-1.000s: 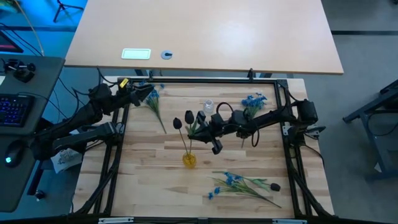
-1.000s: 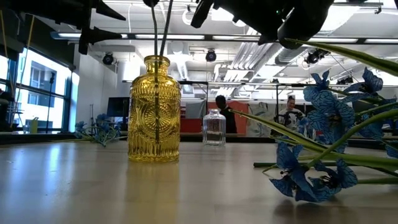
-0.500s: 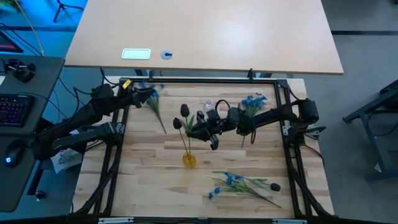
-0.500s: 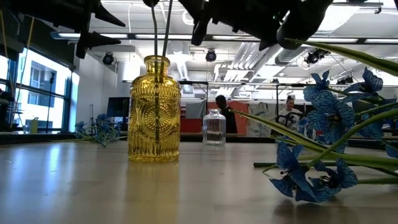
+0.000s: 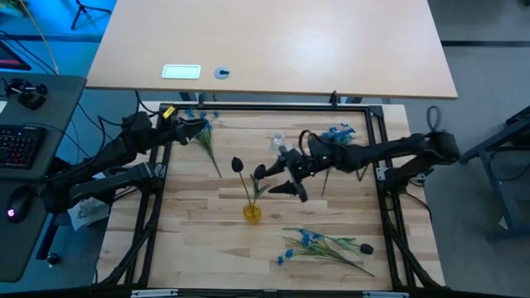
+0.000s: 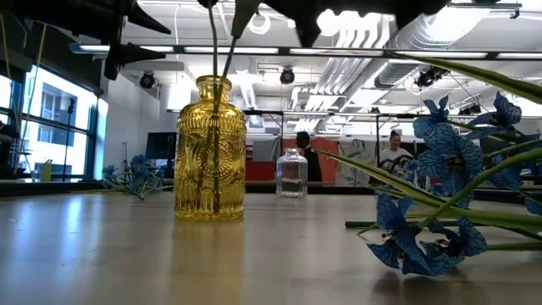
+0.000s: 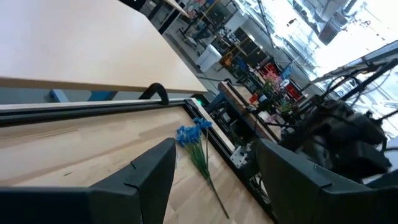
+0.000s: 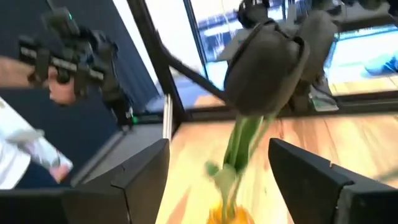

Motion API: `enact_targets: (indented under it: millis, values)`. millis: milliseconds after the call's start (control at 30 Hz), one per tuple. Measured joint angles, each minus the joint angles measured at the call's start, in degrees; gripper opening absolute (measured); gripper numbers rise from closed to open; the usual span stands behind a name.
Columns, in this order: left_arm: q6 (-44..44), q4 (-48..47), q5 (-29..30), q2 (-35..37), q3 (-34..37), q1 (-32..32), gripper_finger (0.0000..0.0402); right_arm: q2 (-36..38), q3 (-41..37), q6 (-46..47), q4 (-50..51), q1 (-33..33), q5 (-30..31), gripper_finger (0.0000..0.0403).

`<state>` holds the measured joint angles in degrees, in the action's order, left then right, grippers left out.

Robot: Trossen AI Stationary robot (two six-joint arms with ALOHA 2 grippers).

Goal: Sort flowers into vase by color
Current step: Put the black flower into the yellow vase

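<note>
My right gripper [image 5: 283,187] hangs wide open just beside the black tulip [image 8: 267,62], freeing its stem inside the yellow vase [image 6: 211,151]; the left gripper [image 5: 192,126] waits open, well apart.

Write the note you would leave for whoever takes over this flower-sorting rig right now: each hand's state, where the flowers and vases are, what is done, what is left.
Right hand: open, above the table just right of the yellow vase, beside the black tulips.
Left hand: open, waiting at the far left corner, over a blue spray lying there.
Done: two black tulips stand in the yellow vase.
Left: a black tulip lies among blue sprays at the near right; another blue spray lies far right. The clear vase, at the far side of the table, holds nothing.
</note>
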<state>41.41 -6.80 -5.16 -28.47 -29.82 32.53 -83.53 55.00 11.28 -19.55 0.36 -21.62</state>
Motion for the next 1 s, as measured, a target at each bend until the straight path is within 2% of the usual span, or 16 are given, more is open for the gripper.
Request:
enact_targets:
  millis: [267,433,633,800,1000]
  values:
    - [-1.61,-1.04,-0.30,0.00,0.00,0.00,0.0213,13.77,0.02,-0.65,22.90,0.04,-0.33,0.0268]
    - [-1.57,-1.58,-0.29,0.00,0.00,0.00,0.0213,17.65,0.02,6.69,36.45,1.98,-0.47,0.0260]
    - [-1.57,-1.57,-0.29,0.00,0.00,-0.02,0.0213,15.61,0.02,19.72,54.92,8.17,-3.95,0.0259]
    - [-1.57,-1.54,-0.27,0.00,0.00,0.00,0.0213,12.05,0.00,24.45,68.77,15.23,-5.82,0.0259]
    - [-1.56,-1.54,-0.26,-0.01,0.00,0.00,0.0213,5.17,0.00,26.17,69.17,23.08,-3.50,0.0259]
